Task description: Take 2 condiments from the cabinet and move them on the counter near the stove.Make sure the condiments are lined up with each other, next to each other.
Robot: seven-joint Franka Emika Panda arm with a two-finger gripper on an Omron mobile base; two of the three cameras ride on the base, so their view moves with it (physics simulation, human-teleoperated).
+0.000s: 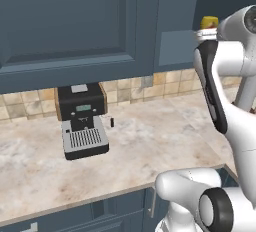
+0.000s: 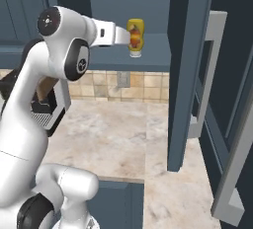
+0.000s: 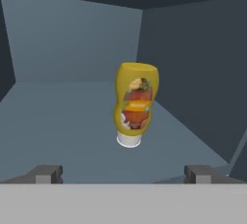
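One of the condiments, a yellow bottle (image 3: 136, 103) with a red-orange label, stands cap-down on the slate-blue shelf (image 3: 62, 121) of the dark blue cabinet (image 2: 148, 57). My gripper (image 3: 124, 174) is open just in front of it, with the fingertips (image 3: 47, 174) wide apart and nothing between them. From the right base view the white hand reaches into the cabinet, right up to the bottle (image 2: 135, 36). In the left base view the bottle's top (image 1: 209, 22) peeks over my arm. The stove is out of view.
The cabinet's open door (image 2: 188, 75), with a long steel handle (image 2: 207, 70), juts out to the right of the bottle. Below lies the beige marbled counter (image 1: 150, 141). A black coffee machine (image 1: 82, 121) stands at its back left against the tiled wall.
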